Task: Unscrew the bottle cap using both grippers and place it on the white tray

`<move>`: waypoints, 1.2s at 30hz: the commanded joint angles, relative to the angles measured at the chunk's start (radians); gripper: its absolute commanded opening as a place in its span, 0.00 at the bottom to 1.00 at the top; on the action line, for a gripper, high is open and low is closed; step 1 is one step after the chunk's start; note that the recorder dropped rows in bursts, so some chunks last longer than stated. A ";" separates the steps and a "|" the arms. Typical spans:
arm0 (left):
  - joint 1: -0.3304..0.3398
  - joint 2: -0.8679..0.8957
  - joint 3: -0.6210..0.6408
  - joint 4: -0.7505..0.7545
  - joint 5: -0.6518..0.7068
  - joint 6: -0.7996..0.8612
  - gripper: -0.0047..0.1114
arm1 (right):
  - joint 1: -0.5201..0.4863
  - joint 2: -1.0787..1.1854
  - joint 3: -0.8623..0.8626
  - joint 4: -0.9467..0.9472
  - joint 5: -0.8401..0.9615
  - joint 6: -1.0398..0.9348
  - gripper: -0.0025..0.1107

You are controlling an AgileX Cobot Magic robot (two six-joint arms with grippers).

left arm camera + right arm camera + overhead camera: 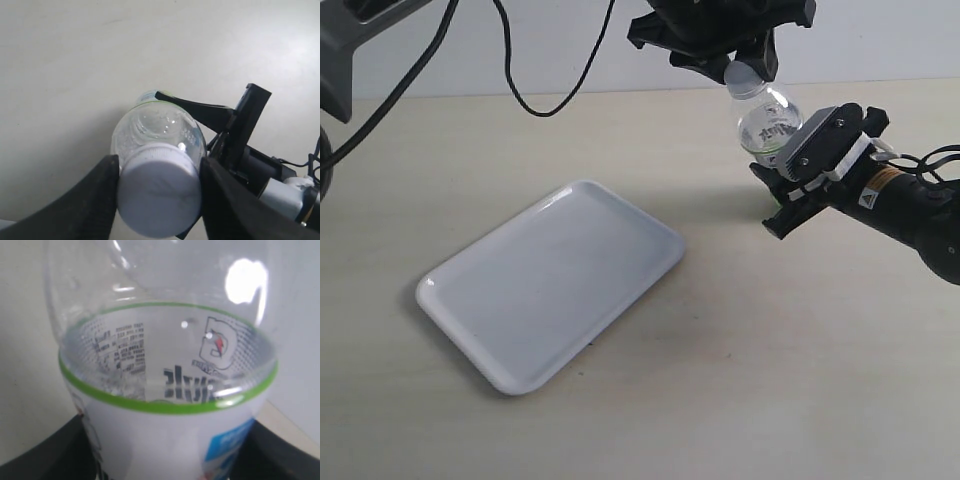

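While small clear plastic bottle (768,122) tilts | black left gripper (748,68) clamps round white ribbed cap (159,194) | black right gripper (788,168) clamps labelled body | glossy white rectangular tray (550,285) well apart

Open tabletop (750,330) between white tray (550,285) and bottle (767,120), cable (535,108) farther back

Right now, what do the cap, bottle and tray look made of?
Bottle cap: opaque white plastic, likely; dull sheen, one small highlight. Bottle: clear plastic; see-through wall with bright glints. White tray: glossy white, probably plastic; soft reflections.
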 commanded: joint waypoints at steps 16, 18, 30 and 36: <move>0.000 -0.033 -0.005 0.015 0.032 0.120 0.55 | -0.005 0.000 0.002 -0.013 0.051 0.010 0.02; 0.000 -0.033 -0.005 0.018 0.035 0.122 0.55 | -0.005 0.000 0.002 -0.013 0.051 0.010 0.02; 0.000 -0.032 -0.005 0.032 0.068 0.135 0.55 | -0.005 0.000 0.002 -0.013 0.051 0.010 0.02; 0.000 -0.018 -0.005 0.034 0.062 0.135 0.49 | -0.005 0.000 0.002 -0.013 0.051 0.010 0.02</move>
